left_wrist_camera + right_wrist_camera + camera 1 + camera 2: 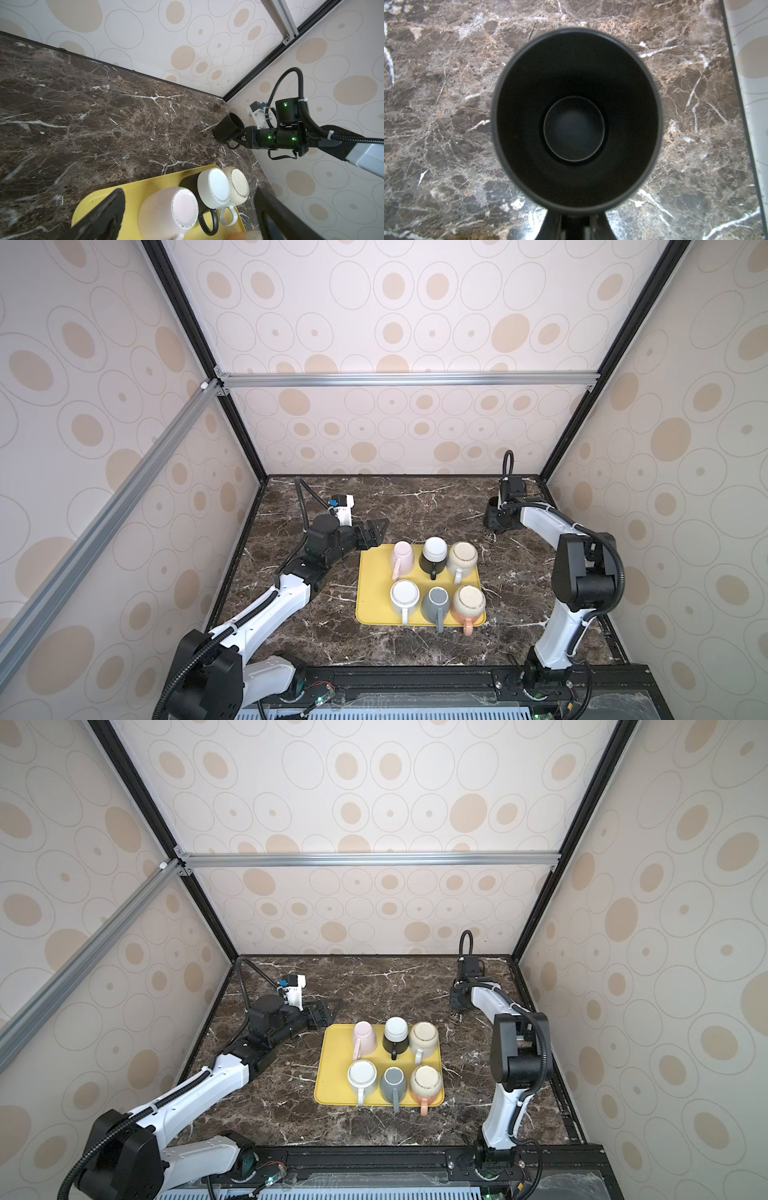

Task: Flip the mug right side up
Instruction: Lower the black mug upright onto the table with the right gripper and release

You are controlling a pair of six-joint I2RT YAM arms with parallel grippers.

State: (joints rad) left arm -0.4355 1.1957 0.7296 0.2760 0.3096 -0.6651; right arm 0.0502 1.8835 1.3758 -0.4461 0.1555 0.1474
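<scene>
The left gripper (372, 532) hovers with its jaws spread wide and empty, just beside the far left corner of a yellow tray (368, 585). Six mugs (435, 602) sit mouth down on it, a pink mug (402, 556) nearest those jaws. Well apart, at the far right, the black mug (227, 127) faces mouth up, its handle pinched by the right gripper (235, 139). Underneath is a dark veined marble tabletop (415, 506), enclosed by spotted beige walls (374, 302).

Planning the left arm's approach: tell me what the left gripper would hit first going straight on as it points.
Probably the upside-down pink mug on the yellow tray: the left wrist view shows it between the open jaws of the left gripper. Depth is unclear.
</scene>
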